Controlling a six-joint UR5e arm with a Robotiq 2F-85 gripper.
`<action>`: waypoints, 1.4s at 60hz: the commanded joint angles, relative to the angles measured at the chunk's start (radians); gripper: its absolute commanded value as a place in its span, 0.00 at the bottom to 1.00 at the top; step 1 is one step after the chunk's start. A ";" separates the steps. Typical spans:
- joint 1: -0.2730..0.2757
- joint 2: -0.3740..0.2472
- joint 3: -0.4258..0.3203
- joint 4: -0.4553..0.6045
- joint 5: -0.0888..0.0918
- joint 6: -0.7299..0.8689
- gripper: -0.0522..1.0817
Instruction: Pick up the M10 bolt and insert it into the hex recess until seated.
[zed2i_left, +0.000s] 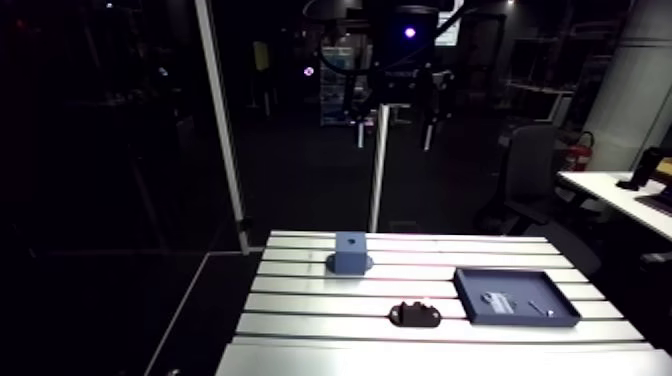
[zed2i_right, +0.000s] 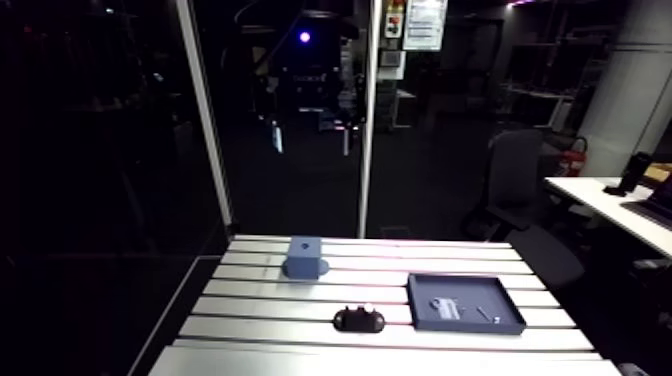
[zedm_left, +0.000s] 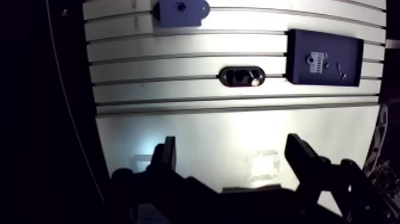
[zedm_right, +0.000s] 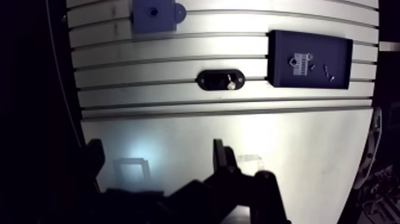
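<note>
Your gripper is spread wide and has hold of nothing. Its two dark fingers stand well apart, with only bare table between them. In the arm view it hangs high above the table's far edge.

Take 12 o'clock as straight ahead of the gripper in the wrist view:

- **Under the gripper:** the smooth front strip of the table lies beneath it, lit by a bright glare. The slotted rows run beyond that.
- **12 o'clock:** a black oval fixture lies flat across the slots. The bolt shows as a small shiny spot at the end nearer the tray.
- **1 o'clock:** a shallow dark-blue tray lies just beside the fixture but not touching it. A slim metal piece lies in it near the far-right end. It is too small for you to read its head or thread. A pale, patterned piece lies loose next to it, nearer the tray's middle.
- **11 o'clock:** a blue block on a rounded base stands upright at the far rows, with a dark hole in its top face. You cannot tell from here whether that hole is hexagonal.

The bolt, the fixture and the block all sit well apart from the gripper.
</note>
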 joint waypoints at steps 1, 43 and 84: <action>0.074 -0.077 0.063 0.009 -0.003 -0.009 0.05; 0.071 -0.086 0.077 0.004 -0.005 -0.009 0.05; -0.061 -0.092 0.317 -0.300 -0.034 -0.233 0.06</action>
